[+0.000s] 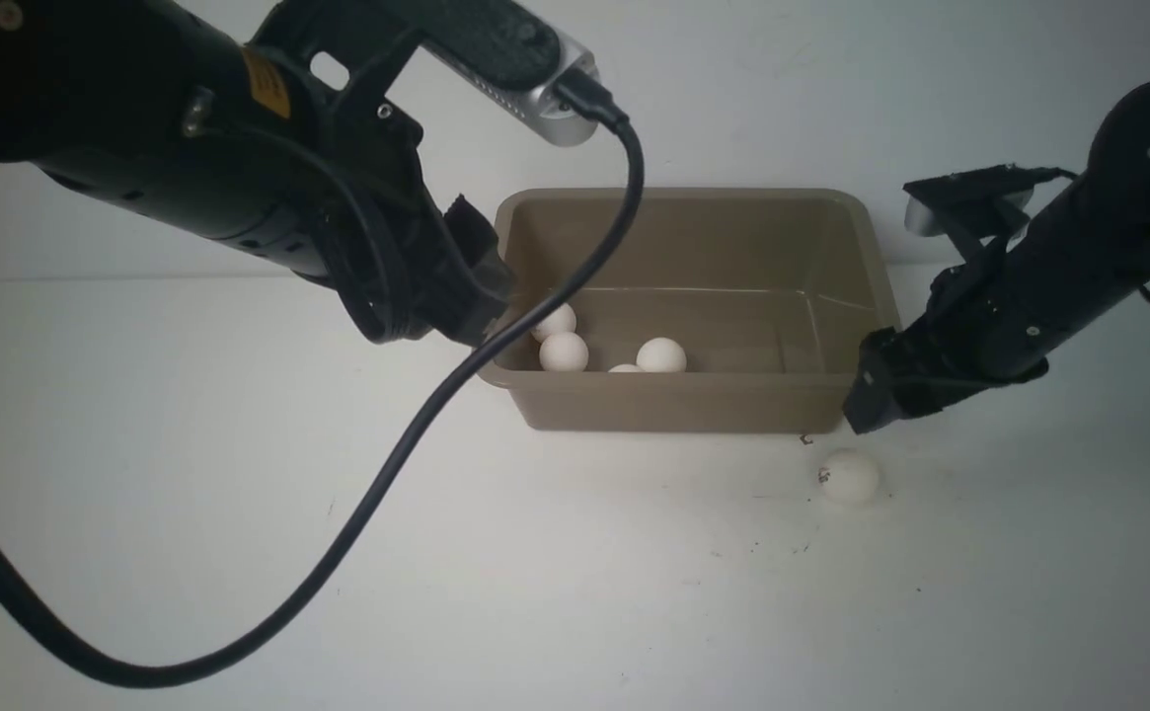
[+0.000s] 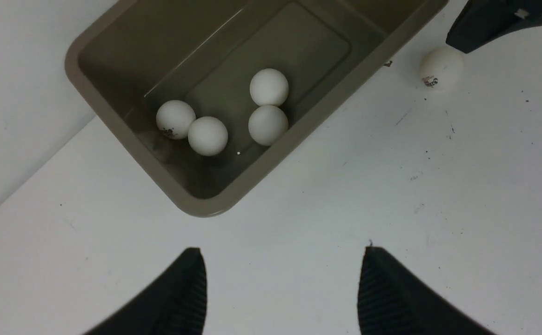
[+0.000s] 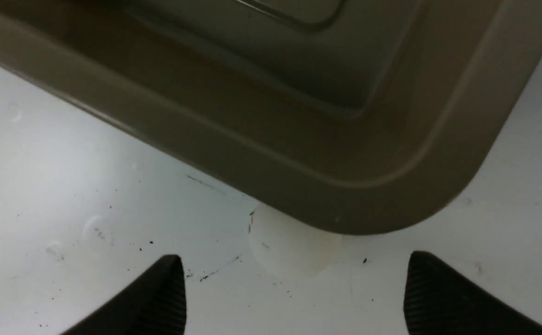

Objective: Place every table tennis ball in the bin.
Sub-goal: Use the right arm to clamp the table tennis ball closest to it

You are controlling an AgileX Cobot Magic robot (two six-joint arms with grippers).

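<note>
Sitting toward the back of a white surface [image 1: 239, 494] is a taupe plastic bin [image 1: 683, 405] with rounded corners and a flared rim. Four white table tennis balls [image 2: 207, 135] rest on its floor, gathered at the end nearest the left arm: two touch each other as one pair, and two more touch as a second pair just beside them. A fifth ball [image 1: 849, 476], with a small dark logo, lies outside on the surface, near the bin's front right corner and not touching it.

The left end effector [image 2: 282, 260] hovers above the surface beside the bin's left end, its two black ribbed fingers apart and nothing between them. A thick black cable [image 1: 387, 474] loops down from that arm across the surface.

The right end effector [image 3: 294, 257] is poised just above the fifth ball, fingers spread wide and empty. From its wrist camera the bin's rim hides part of that ball.
</note>
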